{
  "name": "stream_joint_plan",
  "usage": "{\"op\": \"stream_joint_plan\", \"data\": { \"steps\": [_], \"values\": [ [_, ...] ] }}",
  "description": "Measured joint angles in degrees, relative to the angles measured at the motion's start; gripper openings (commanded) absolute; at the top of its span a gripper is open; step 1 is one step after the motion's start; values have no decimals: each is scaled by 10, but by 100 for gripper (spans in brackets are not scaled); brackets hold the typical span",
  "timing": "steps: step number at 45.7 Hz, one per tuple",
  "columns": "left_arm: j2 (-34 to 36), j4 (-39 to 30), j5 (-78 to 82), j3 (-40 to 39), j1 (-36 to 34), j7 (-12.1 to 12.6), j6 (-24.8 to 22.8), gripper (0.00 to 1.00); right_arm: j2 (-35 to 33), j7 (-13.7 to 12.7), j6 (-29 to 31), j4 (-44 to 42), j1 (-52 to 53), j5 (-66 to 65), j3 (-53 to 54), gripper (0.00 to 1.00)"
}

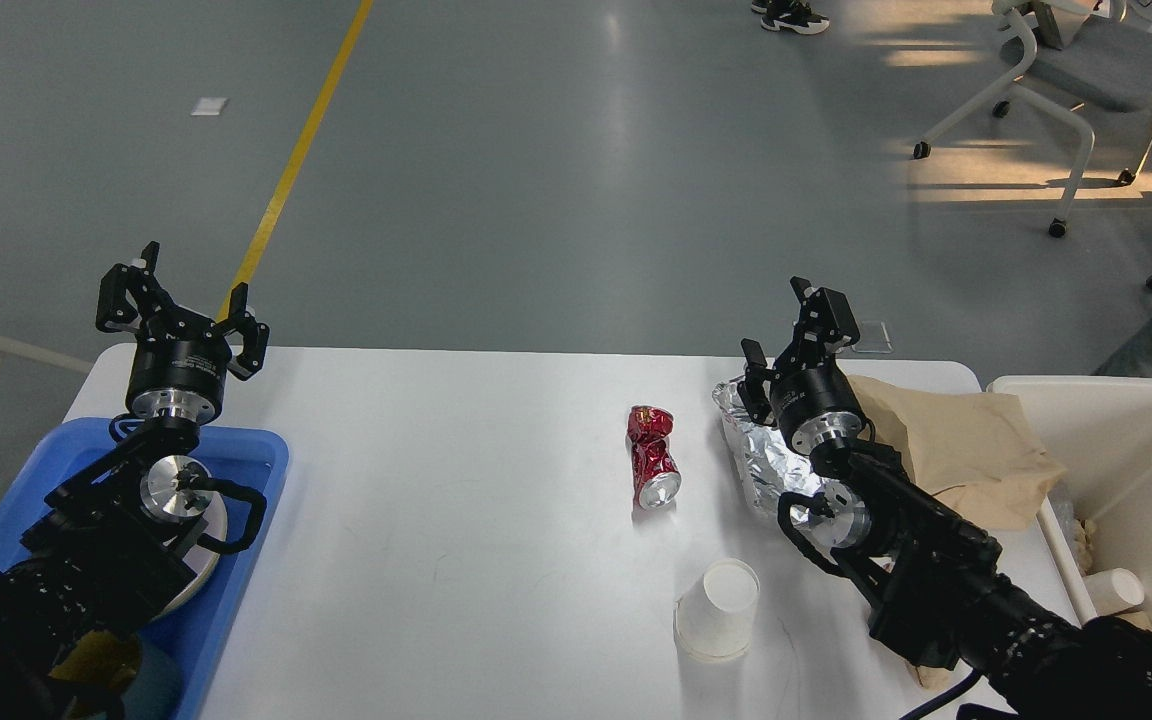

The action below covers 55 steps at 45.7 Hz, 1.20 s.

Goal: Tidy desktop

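The white desktop (466, 520) spans the middle of the head view. On it lie a crushed red can (653, 456), a white paper cup (719, 608) standing on end, a crumpled foil sheet (766, 465) and a brown paper bag (956, 440). My left gripper (181, 308) hangs open and empty above the desktop's far left corner. Above the foil's far end, my right gripper (786, 330) is open with nothing between its fingers.
A blue tray (236, 590) at the left edge holds a pale plate (198, 570) and a dark cup (121, 675). A cream-white bin (1146, 470) with a paper cup (1114, 590) inside stands at the right. Office chairs stand on the floor beyond.
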Motion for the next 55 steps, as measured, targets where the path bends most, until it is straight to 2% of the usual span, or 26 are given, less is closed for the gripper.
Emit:
{"op": "stream_joint_plan", "data": {
  "steps": [55],
  "values": [
    [0, 0, 0, 0, 0, 0, 0, 96, 0, 0, 0, 0, 0, 0, 0, 100]
  ]
}}
